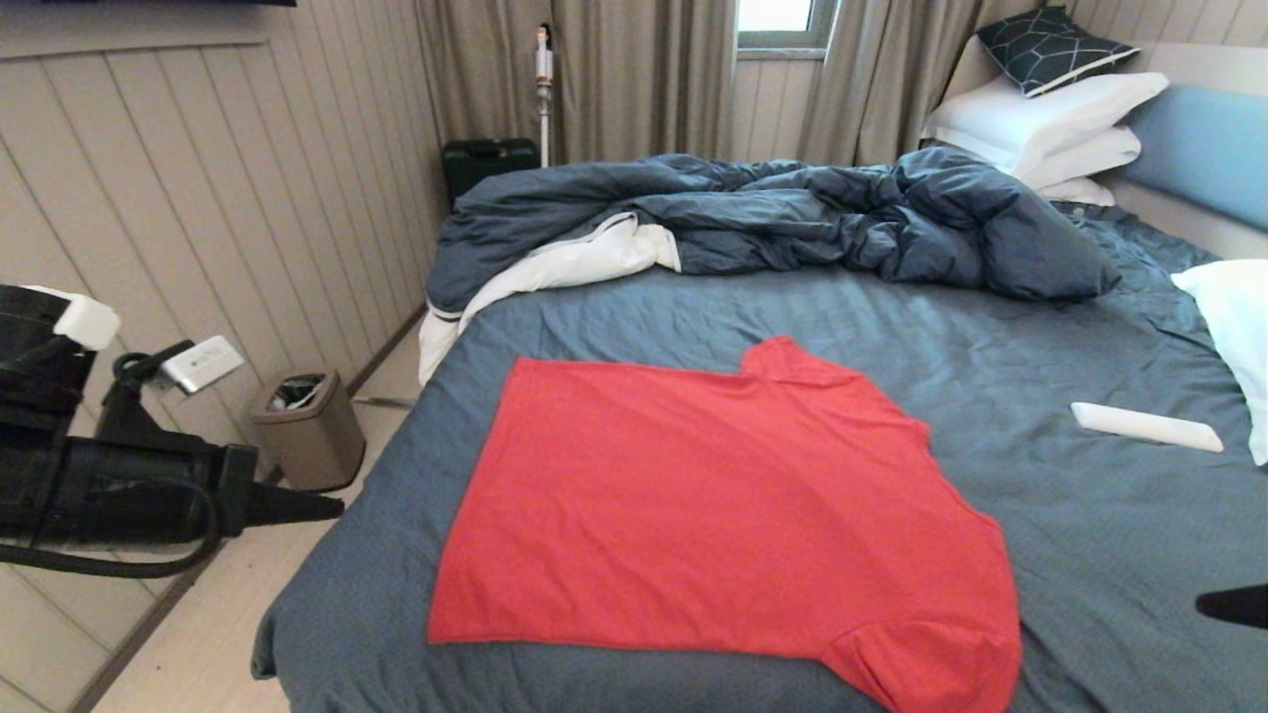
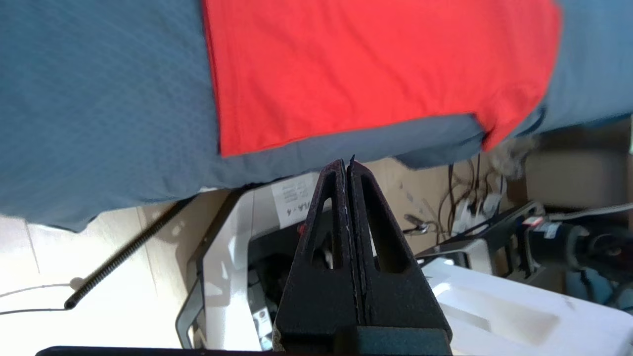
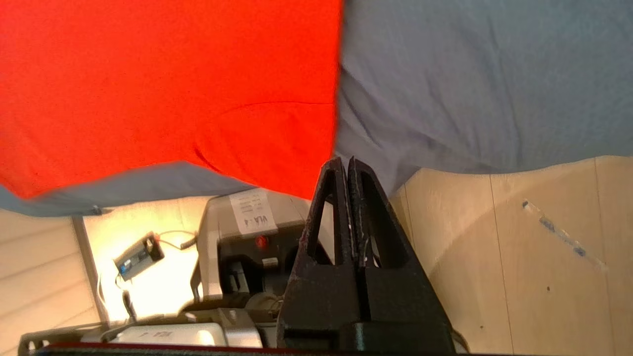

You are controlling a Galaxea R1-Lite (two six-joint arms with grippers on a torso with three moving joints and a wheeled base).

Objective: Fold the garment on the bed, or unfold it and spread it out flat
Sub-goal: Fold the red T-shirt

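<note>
I saw the shirt [image 1: 713, 515] spread flat on the bed [image 1: 1090, 515], unfolded, no fold begun, both grippers, left [image 2: 348, 163] at nine o'clock, right [image 3: 344, 162] at four, pinched together and empty.

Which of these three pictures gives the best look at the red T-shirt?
The head view: the red T-shirt lies spread flat there, whole outline visible, plain side up. The left wrist view catches only its hem end, side edge and a sleeve near the bed's edge, the right wrist view just one sleeve and part of the body.

This is a bedroom in a home. A double bed [image 1: 991, 347] fills it, with a rumpled duvet [image 1: 792, 213] and stacked pillows [image 1: 1050, 124] at the far right. Curtains [image 1: 644, 79] hang by a far window [image 1: 778, 20], and a small bin [image 1: 307, 426] stands left.
</note>
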